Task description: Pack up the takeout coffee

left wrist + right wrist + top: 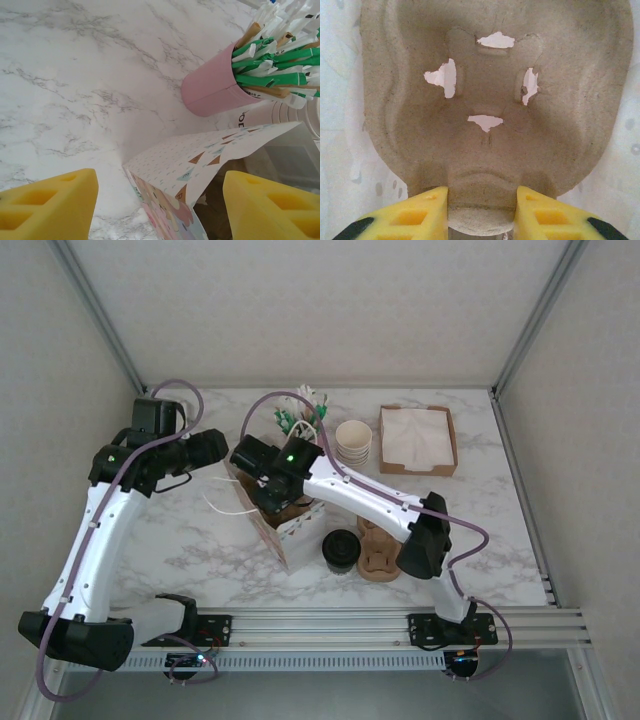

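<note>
The takeout coffee [340, 548], a dark cup with a round black lid, stands on the table just right of the patterned paper bag [288, 532]. My right gripper [270, 500] reaches down into that bag. In the right wrist view it [482, 200] is shut on the middle ridge of a brown pulp cup carrier [490, 95], with the bag's white walls around it. My left gripper [218, 450] is at the bag's far left corner. It [160, 187] stands open, with nothing between its yellow fingers [55, 205].
Another brown pulp carrier [378, 550] lies right of the coffee. At the back stand a pink holder of stir sticks [215, 90], a stack of cream cups [353, 440] and a cardboard tray of napkins [417, 438]. The right forearm crosses above the bag.
</note>
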Controlling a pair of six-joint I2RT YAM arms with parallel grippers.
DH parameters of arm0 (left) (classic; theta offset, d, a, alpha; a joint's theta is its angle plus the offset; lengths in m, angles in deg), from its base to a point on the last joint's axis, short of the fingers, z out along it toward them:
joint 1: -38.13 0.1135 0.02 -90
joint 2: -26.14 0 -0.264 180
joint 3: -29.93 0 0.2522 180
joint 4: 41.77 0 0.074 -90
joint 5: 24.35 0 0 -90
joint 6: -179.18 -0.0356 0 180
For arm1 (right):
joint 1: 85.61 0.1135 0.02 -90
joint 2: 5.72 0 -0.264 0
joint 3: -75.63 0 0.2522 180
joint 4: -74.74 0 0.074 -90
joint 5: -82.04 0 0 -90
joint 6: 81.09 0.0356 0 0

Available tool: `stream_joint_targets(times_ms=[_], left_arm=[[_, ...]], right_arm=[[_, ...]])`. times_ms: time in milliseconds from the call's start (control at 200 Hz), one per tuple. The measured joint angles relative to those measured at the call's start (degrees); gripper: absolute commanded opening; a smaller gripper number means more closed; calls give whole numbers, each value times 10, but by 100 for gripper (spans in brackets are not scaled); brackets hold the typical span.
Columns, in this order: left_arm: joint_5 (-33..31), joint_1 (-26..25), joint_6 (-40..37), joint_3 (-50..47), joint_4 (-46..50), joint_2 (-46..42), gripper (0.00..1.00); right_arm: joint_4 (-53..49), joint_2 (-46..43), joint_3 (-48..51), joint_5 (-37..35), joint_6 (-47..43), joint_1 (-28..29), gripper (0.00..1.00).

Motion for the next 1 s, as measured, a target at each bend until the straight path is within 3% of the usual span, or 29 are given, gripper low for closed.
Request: stream_joint_targets(times_ms=[551, 996], left_arm=[[4, 9, -37, -36, -34, 7, 66], [2, 9, -47, -106, -108, -37, 64]], right_arm=[[-12, 37, -3, 27, 0, -16, 34], [9, 67, 16, 32, 5, -21, 34]])
